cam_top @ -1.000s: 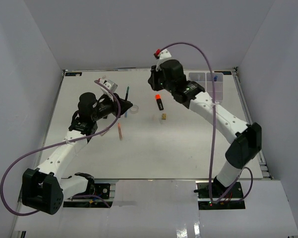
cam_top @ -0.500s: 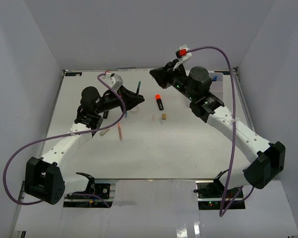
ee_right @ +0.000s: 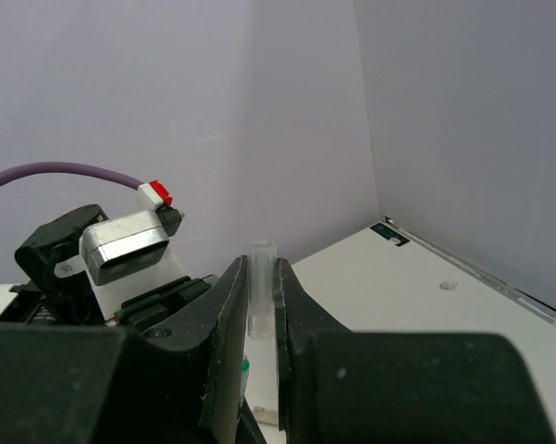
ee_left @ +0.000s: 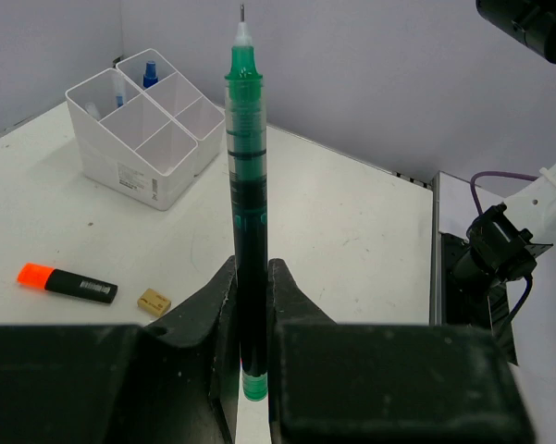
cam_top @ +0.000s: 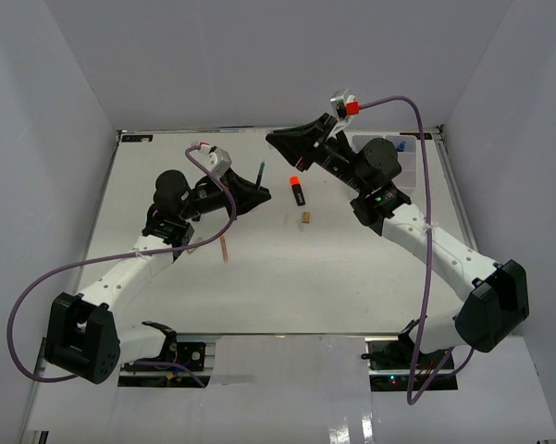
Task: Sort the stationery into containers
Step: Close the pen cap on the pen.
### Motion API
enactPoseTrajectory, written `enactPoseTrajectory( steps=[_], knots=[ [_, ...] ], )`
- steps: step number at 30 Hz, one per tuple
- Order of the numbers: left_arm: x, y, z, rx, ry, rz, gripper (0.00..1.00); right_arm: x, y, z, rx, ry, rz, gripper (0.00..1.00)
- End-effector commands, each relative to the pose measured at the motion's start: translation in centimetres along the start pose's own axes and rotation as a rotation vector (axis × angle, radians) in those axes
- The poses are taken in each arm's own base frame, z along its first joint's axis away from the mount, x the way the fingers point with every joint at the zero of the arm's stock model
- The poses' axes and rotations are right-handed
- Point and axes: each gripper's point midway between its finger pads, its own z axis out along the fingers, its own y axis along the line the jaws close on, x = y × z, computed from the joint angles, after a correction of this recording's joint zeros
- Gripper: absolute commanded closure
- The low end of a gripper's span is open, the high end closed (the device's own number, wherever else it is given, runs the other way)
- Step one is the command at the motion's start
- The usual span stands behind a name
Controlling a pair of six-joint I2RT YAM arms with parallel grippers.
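I had the left gripper (ee_left: 250,277) clamped on the green pen (ee_left: 247,166), low on the barrel. Most of the pen stood proud above the fingers, bare tip up, lifted off the worktop (ee_left: 352,240). The right gripper (ee_right: 261,277) was pinched on a small clear tube (ee_right: 262,250). I guessed it was the pen's cap, though I couldn't be sure. Both hung near each other over the far half of the worktop, and that was my worry. If I brought them nose to nose, a slight misalignment could jab the tip past the tube, or lever the pen askew in that low grip and knock it loose. A drop would likely send it rolling toward the orange-capped marker (cam_top: 297,191) and the tan block (cam_top: 306,217). The white container (ee_left: 120,165) sat on the right arm's side, so carrying the pen across risked an arm clash too.
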Motion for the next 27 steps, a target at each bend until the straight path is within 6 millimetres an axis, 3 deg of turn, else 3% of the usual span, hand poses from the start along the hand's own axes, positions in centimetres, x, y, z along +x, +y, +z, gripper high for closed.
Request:
enactPoseTrajectory(
  steps=[1,16,27],
  knots=[
    [-1.2,-1.0,-0.3,0.017,-0.033,0.046,1.00,-2.3,2.5,-0.3,-0.110,-0.081,0.010,0.92],
    [-1.0,-0.9,-0.3,0.011,-0.035,0.052,1.00,0.0,3.7,0.0,-0.197,-0.068,0.061,0.92],
    [-1.1,-1.5,-0.2,0.032,-0.035,0.057,1.00,0.3,3.3,0.7,-0.200,-0.080,0.056,0.92]
  ],
)
